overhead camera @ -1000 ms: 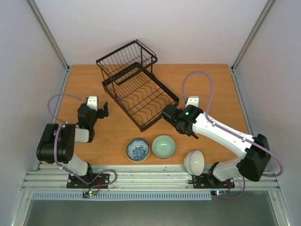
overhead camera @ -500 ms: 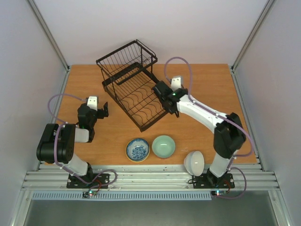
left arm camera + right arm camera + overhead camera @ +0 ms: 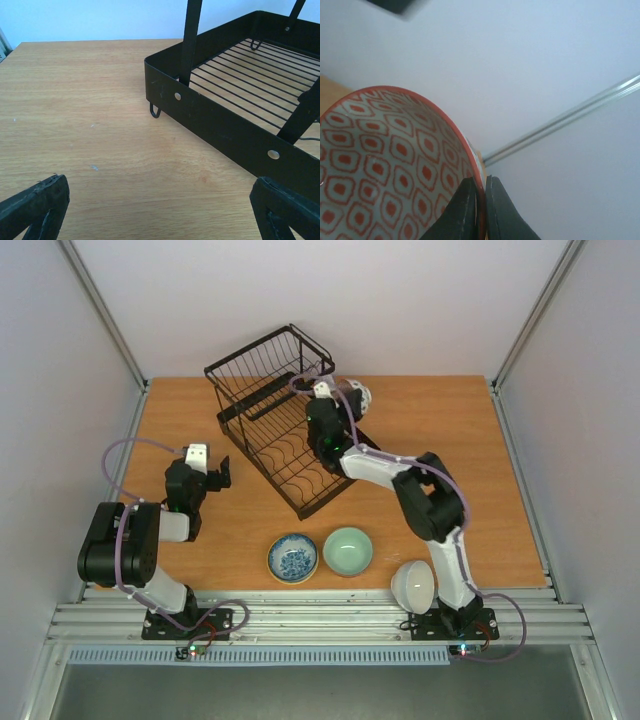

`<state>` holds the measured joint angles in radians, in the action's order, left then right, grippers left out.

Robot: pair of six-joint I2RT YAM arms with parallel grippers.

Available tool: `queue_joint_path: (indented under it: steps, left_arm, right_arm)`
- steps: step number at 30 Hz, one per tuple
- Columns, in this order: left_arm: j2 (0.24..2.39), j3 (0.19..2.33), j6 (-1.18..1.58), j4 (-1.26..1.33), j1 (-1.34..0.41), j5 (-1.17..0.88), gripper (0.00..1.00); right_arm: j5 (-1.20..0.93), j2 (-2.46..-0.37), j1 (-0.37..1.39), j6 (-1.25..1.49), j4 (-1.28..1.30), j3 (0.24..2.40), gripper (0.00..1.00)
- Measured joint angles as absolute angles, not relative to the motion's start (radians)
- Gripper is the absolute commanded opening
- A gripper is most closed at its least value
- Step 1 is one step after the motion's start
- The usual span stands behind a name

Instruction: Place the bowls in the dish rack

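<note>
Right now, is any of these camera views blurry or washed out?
Top external: even, soft light, sharp throughout. Left wrist: dish rack crisp, no glare. Right wrist: red-patterned bowl very close and slightly soft; a dark smear at the top edge is too blurred to identify.

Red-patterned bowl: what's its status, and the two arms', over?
Right tool shut on red-patterned bowl, near dish rack. Left tool open, beside rack. Blue-and-white bowl, green bowl, white bowl not racked. Nothing blocking.

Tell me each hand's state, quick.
Left hand: open, holding nothing.
Right hand: closed on the red-patterned bowl, at its rim.
</note>
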<state>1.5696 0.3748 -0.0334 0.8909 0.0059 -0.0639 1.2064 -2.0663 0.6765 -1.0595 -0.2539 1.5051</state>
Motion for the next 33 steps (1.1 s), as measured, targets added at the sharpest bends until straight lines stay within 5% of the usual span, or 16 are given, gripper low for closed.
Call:
queue_joint_path:
  steps: [7, 33]
  left_arm:
    - [1.57, 0.376, -0.033, 0.886, 0.006, -0.064, 0.99]
    - [1.57, 0.377, -0.033, 0.886, 0.006, -0.064, 0.99]
  right_arm:
    - [1.25, -2.374, 0.714, -1.931, -1.145, 1.605, 0.01]
    - [1.339, -2.471, 0.818, -2.087, -1.273, 1.697, 0.01]
